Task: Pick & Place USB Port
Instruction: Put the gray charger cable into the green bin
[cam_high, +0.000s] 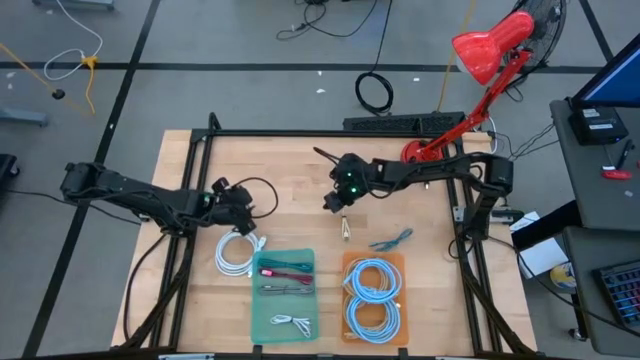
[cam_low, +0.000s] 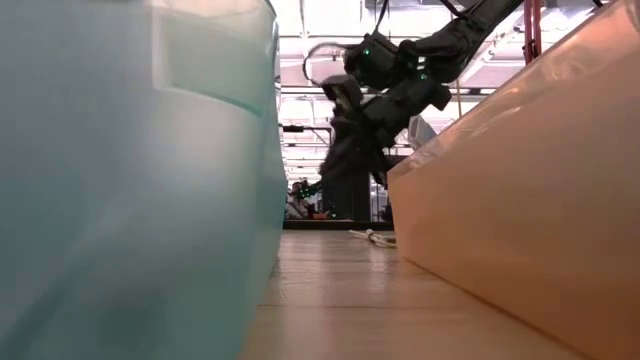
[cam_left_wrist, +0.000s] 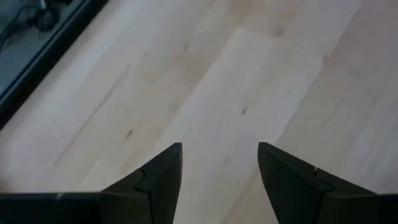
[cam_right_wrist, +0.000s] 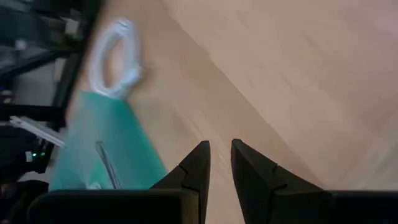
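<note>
The left pincer (cam_left_wrist: 219, 177) hovers released over the bare pale wooden counter (cam_left_wrist: 249, 74). The right pincer (cam_right_wrist: 219, 163) is nearly clenched, grasping nothing, above the counter near the translucent green plastic tray (cam_right_wrist: 106, 155). No writing is legible.

A red desk lamp (cam_high: 487, 55) stood at the table's (cam_high: 290, 160) far right corner. A black cable coil (cam_high: 375, 92) lay on the floor beyond the far edge. A yellow cord (cam_high: 88, 62) trailed across the floor, far left.
</note>
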